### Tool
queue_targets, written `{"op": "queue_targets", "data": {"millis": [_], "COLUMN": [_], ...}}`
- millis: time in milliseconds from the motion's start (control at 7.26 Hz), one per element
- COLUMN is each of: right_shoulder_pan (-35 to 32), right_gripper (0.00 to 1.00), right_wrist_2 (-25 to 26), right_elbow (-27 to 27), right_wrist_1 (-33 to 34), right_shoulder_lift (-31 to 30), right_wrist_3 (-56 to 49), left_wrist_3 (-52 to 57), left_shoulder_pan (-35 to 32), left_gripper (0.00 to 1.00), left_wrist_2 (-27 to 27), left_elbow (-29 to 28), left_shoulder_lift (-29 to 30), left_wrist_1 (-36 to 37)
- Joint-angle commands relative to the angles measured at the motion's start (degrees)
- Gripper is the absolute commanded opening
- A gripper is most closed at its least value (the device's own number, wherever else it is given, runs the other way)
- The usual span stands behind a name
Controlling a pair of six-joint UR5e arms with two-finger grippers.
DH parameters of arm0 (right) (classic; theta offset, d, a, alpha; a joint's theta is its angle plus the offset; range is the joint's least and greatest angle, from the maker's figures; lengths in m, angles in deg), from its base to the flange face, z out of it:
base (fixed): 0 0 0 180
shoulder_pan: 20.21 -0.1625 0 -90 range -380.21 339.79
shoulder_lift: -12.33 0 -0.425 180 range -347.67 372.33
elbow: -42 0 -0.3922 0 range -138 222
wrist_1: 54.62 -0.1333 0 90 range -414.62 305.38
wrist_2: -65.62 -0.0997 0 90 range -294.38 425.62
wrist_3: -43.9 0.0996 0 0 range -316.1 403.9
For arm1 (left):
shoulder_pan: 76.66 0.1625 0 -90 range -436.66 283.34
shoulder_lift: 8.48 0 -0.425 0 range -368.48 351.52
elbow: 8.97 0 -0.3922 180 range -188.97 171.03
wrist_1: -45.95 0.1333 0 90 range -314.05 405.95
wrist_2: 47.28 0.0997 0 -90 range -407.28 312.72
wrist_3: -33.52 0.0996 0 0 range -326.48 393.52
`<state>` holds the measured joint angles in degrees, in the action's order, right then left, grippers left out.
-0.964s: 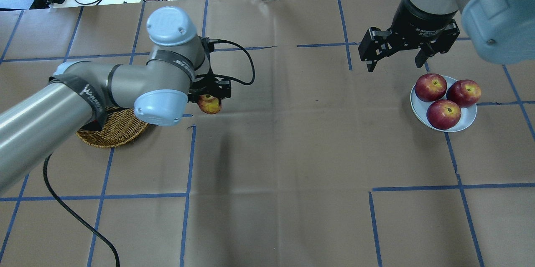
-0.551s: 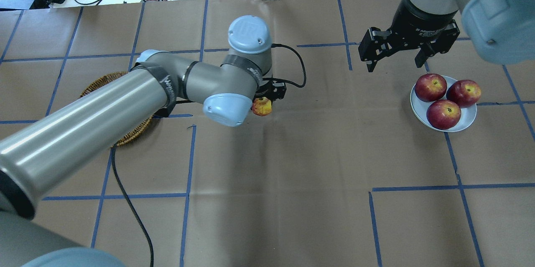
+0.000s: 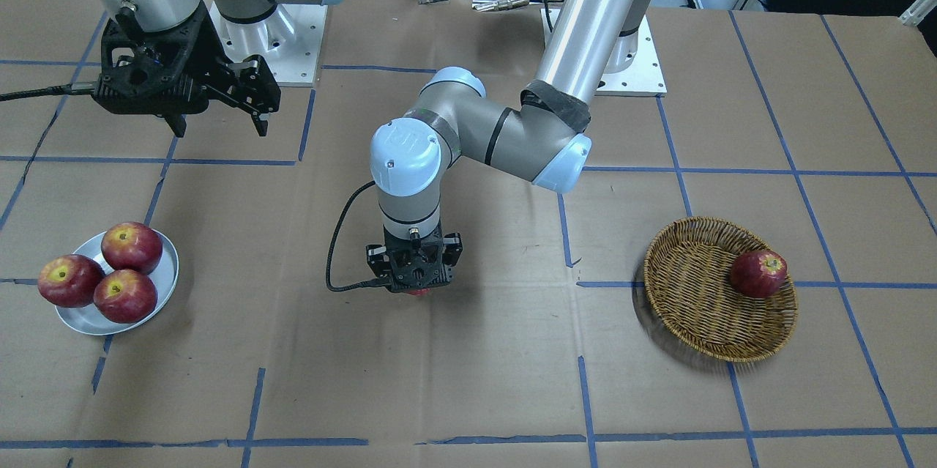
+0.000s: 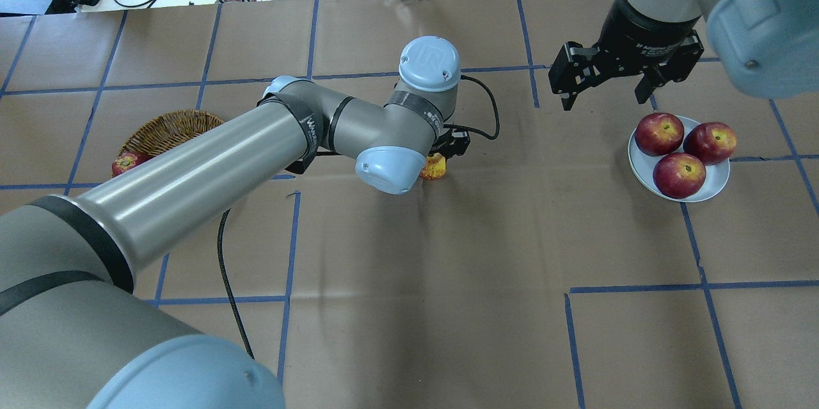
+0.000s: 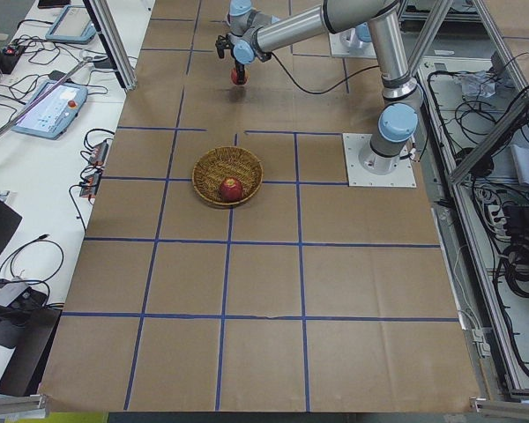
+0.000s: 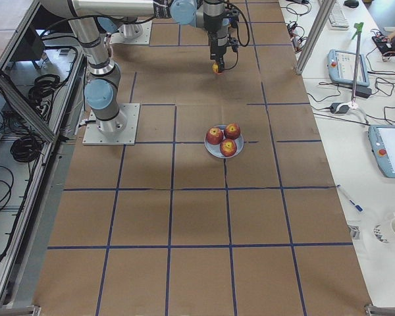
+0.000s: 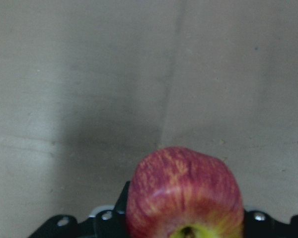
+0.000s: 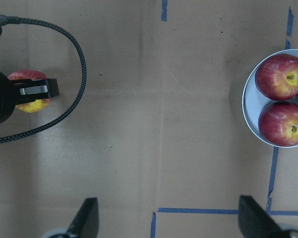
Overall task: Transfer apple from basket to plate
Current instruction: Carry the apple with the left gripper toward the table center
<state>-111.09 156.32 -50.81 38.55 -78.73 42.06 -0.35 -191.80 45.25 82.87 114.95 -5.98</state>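
**Left arm holds the streaky apple over mid-table, between basket and plate**

A table covered in brown paper (image 4: pixel 448 306) is marked into squares with blue tape. The robot's left arm reaches out over the middle of it, wrist pointing straight down. The left gripper (image 3: pixel 416 279) is clamped around the apple (image 4: pixel 436 168), a small pinkish-red fruit with a broad yellow patch. In the left wrist view the apple (image 7: pixel 184 193) fills the lower middle, stem hollow towards the camera, with a black finger pressed against each side. It hangs over bare paper, well apart from both containers.

The basket (image 3: pixel 688 285), round tan wicker, sits towards the robot's left. 1 darker red apple (image 3: pixel 759 273) lies inside it, against the rim.

The plate (image 4: pixel 718 182), pale and round, sits towards the robot's right. 3 dark red apples (image 4: pixel 679 175) rest on it, touching one another.

The right gripper (image 4: pixel 603 100) hangs just beyond the plate, its 2 fingers spread wide apart with nothing between them.

A black cable (image 3: pixel 337 248) loops from the left wrist.
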Motion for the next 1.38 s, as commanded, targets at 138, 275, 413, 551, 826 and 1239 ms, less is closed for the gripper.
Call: {"op": "queue_targets", "data": {"millis": [138,275,413,551,826,1239], "right_shoulder_pan": [0.0,0.0,0.0,0.0,0.0,0.18], "right_gripper": [1.0,1.0,1.0,1.0,1.0,1.0], "right_wrist_2": [0.0,0.0,0.0,0.0,0.0,-0.09], "right_elbow": [0.0,0.0,0.0,0.0,0.0,0.35], "right_wrist_1": [0.0,0.0,0.0,0.0,0.0,0.0], "right_shoulder_lift": [0.0,0.0,0.0,0.0,0.0,0.09], "right_wrist_3": [0.0,0.0,0.0,0.0,0.0,0.18], "left_wrist_3": [2.06,2.14,2.14,2.14,2.14,2.14], "left_shoulder_pan": [0.18,0.35,0.27,0.35,0.44,0.53], "left_gripper": [0.58,0.6,0.62,0.65,0.82,0.99], "left_wrist_2": [0.1,0.1,0.1,0.19,0.1,-0.16], "left_elbow": [0.01,0.27,0.36,0.36,0.45,0.28], "left_shoulder_lift": [0.76,0.68,0.68,0.68,0.68,-2.73], "left_wrist_1": [0.52,0.44,0.44,0.44,0.35,-0.44]}}
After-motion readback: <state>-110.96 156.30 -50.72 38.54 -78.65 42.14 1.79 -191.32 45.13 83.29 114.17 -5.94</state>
